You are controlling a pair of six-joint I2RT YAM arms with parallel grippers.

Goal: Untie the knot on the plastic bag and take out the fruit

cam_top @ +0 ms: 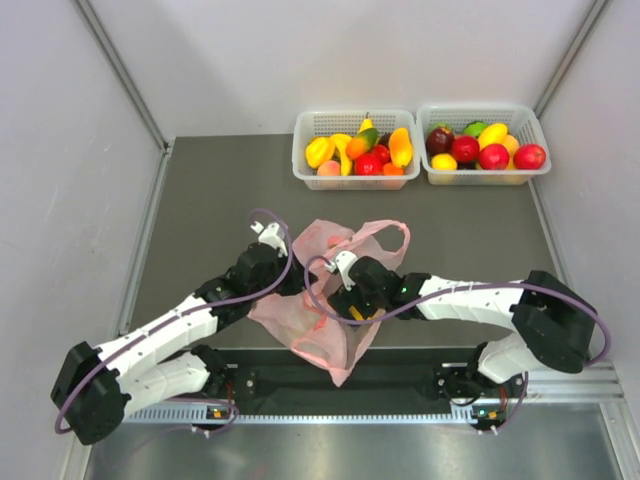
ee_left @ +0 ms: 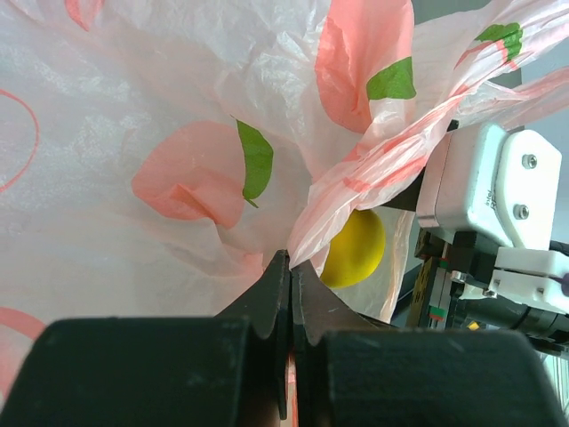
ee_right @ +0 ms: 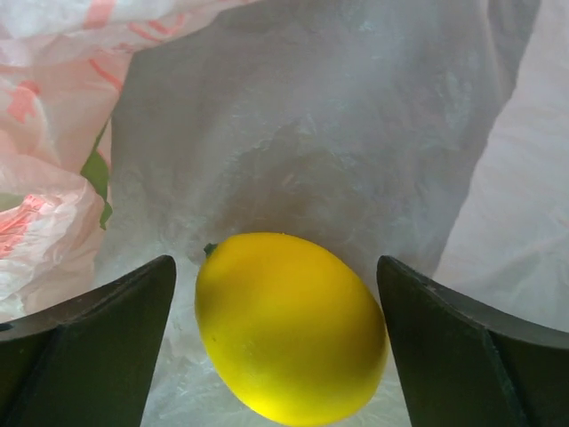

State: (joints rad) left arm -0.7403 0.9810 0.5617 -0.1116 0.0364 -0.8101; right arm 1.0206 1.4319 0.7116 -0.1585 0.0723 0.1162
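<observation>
The pink plastic bag (cam_top: 300, 315) lies crumpled at the table's near middle, one handle loop (cam_top: 385, 232) spread loose on the far side. No knot shows. My left gripper (cam_top: 292, 278) is shut on a fold of the bag's film (ee_left: 356, 191), with the jaws pressed together (ee_left: 291, 262). My right gripper (cam_top: 352, 305) is inside the bag's mouth, open, with its fingers on either side of a yellow lemon-like fruit (ee_right: 289, 325) without touching it. The same fruit shows in the left wrist view (ee_left: 354, 249) and in the top view (cam_top: 358, 314).
Two white baskets stand at the back, the left one (cam_top: 356, 116) and the right one (cam_top: 480, 108), both full of toy fruit. The right wrist's white body (ee_left: 484, 191) is close to my left fingers. The table's near edge is under the bag's near end.
</observation>
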